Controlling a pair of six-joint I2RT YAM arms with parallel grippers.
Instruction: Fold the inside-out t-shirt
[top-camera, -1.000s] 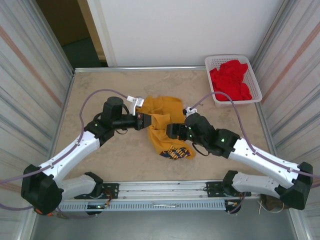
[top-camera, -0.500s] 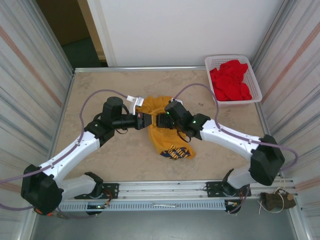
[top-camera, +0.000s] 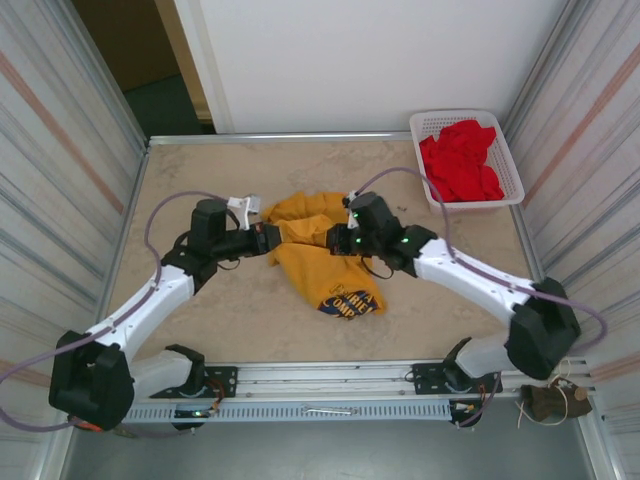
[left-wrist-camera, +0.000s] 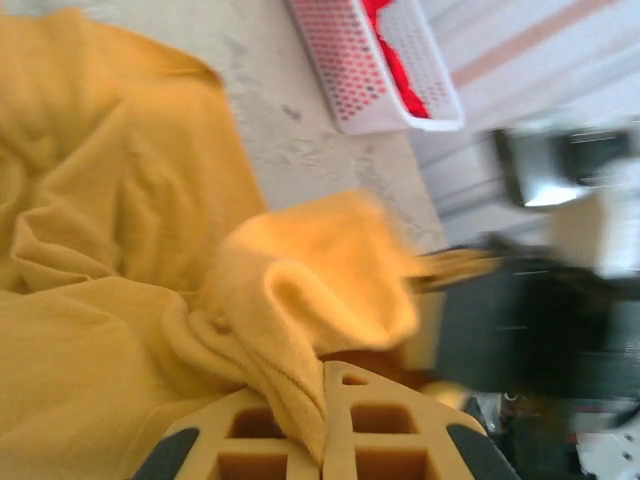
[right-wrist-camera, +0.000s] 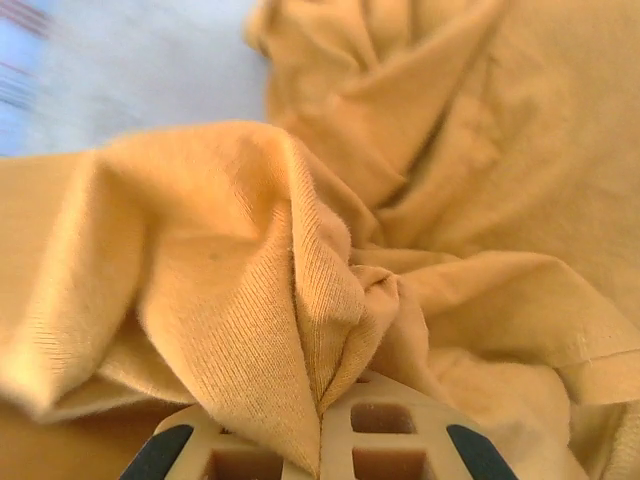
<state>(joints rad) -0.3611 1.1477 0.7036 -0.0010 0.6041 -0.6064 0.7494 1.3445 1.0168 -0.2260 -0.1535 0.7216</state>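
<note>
The mustard-yellow soft cloth t-shirt (top-camera: 318, 268) lies crumpled left of, and nearer than, the white perforated plastic basket (top-camera: 440, 123) holding red garments (top-camera: 460, 160). The left gripper (top-camera: 270, 238) and right gripper (top-camera: 337, 238), both left of that basket, each pinch a bunched fold of the shirt.

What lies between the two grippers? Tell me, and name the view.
Bunched cloth of the mustard t-shirt: the left gripper and right gripper are each shut on it, with a short fold spanning between them, seen in the top view.
</note>
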